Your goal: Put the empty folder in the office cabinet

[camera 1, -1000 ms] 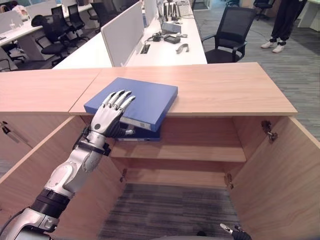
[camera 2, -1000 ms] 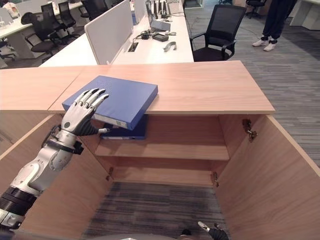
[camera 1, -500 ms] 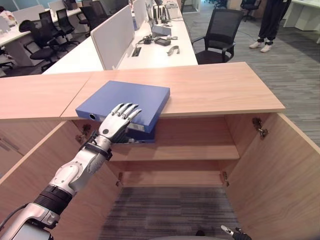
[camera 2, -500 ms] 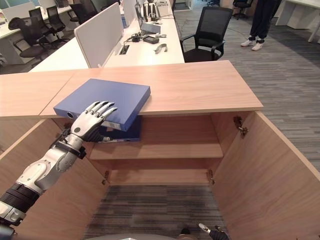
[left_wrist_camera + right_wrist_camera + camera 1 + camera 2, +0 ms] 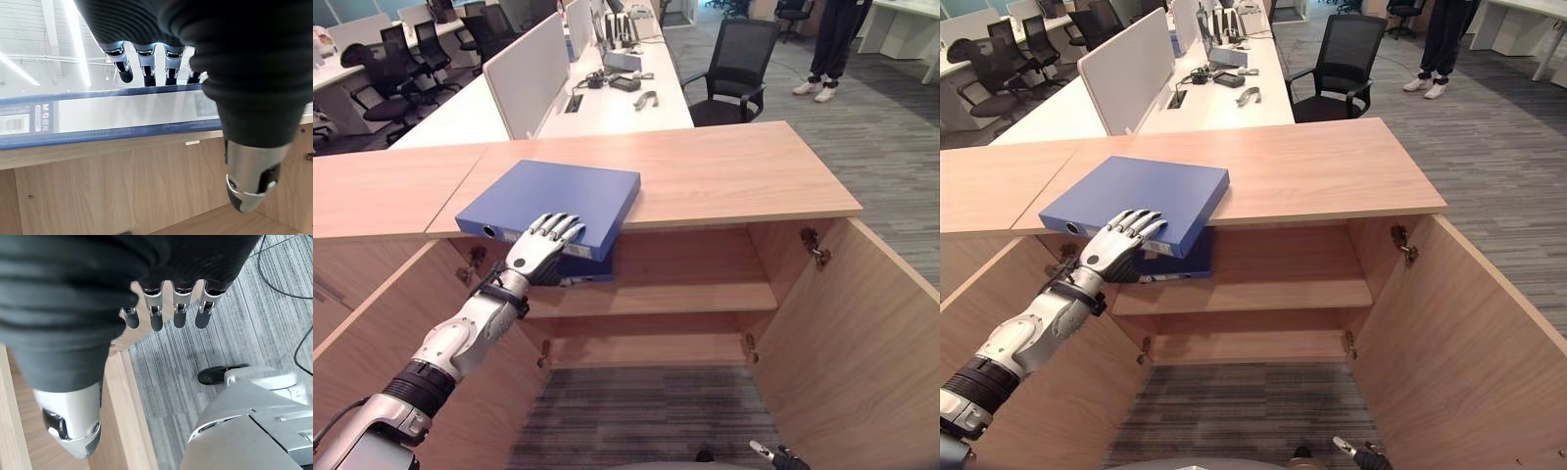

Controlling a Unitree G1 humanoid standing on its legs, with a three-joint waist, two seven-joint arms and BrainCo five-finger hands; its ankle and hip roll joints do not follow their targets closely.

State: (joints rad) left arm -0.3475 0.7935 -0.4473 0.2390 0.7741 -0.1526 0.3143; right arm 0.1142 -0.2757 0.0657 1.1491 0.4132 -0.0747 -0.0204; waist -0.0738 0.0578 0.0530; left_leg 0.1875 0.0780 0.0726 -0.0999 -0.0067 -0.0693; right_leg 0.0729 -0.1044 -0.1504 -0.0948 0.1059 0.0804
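Ok, we've got the left hand [image 5: 540, 248] w/ fingers over the blue folder's [image 5: 553, 202] near edge, thumb below, on the cabinet top [image 5: 734, 171]; folder overhangs. Next: pull it off, lower to the shelf [image 5: 685, 297]. Right hand [image 5: 166, 313] relaxed, idle.

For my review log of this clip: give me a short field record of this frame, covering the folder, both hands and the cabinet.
folder: blue folder lying flat on the cabinet top, its near edge hanging over the front
second folder: another blue one on the upper shelf, just below
left robot hand: fingers over the folder's near edge, thumb underneath
right robot hand: idle, low over the floor, fingers relaxed
cabinet doors: open
person: standing in the background
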